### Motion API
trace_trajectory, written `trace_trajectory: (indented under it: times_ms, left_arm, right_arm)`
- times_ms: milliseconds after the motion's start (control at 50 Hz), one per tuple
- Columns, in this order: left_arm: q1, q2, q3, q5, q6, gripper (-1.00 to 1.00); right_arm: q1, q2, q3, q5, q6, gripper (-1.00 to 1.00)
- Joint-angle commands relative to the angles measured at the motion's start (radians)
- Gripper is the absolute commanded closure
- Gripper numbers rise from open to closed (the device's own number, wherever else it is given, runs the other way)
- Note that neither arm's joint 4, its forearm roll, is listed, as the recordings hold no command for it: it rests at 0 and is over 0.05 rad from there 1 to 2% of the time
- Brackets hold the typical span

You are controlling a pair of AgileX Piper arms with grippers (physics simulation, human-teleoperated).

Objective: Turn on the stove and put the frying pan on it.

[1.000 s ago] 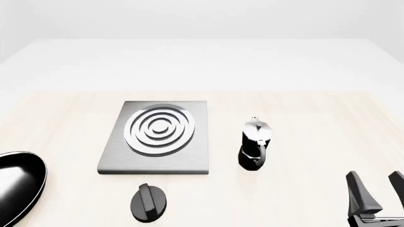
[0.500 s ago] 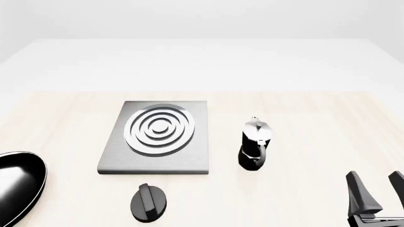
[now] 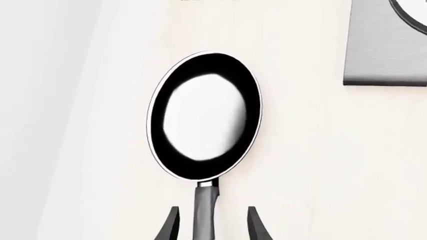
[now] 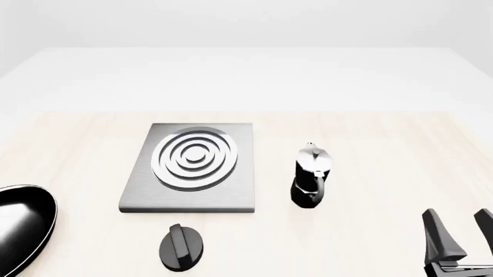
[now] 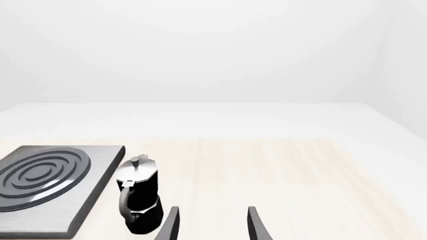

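Note:
The frying pan (image 4: 23, 222) lies flat at the table's left edge, cut off by the front view's border. In the left wrist view the pan (image 3: 203, 115) is glossy black with a pale rim, and its grey handle (image 3: 205, 200) runs back between my fingers. My left gripper (image 3: 213, 212) is open, one finger on each side of the handle with gaps; it is out of the front view. The stove (image 4: 231, 190) is a grey plate with silver rings at centre left; it also shows in both wrist views (image 3: 383, 55) (image 5: 87, 192). My right gripper (image 4: 460, 231) (image 5: 212, 215) is open and empty at the front right.
A black oval knob (image 4: 182, 247) lies in front of the stove. A black-and-silver moka pot (image 4: 311, 175) stands right of the stove, left of and beyond my right gripper; it shows in the right wrist view (image 5: 139, 195). The pale table (image 4: 385, 144) reaches back to a white wall.

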State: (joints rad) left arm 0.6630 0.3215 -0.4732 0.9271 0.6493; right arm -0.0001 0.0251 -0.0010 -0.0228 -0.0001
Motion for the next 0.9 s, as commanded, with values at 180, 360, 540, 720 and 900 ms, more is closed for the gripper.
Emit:
trace_trajectory:
  times_ms: [180, 360, 540, 720, 900]
  left_arm:
    - [0.023, 0.04, 0.037, -0.057, -0.004, -1.0]
    - [0.052, 0.059, 0.081, -0.103, 0.019, -1.0]
    - [0.081, 0.098, 0.112, -0.164, 0.027, -1.0]
    - [0.129, 0.165, 0.107, -0.236, 0.029, -1.0]
    - [0.161, 0.219, 0.143, -0.309, 0.044, -1.0]
  right_arm:
    - [0.0, 0.0, 0.0, 0.0, 0.0, -1.0]
    - [0.0, -0.001, 0.0, 0.0, 0.0, -1.0]
    - [0.0, 0.001, 0.0, 0.0, 0.0, -1.0]
    - [0.0, 0.0, 0.0, 0.0, 0.0, -1.0]
    - [0.0, 0.0, 0.0, 0.0, 0.0, -1.0]
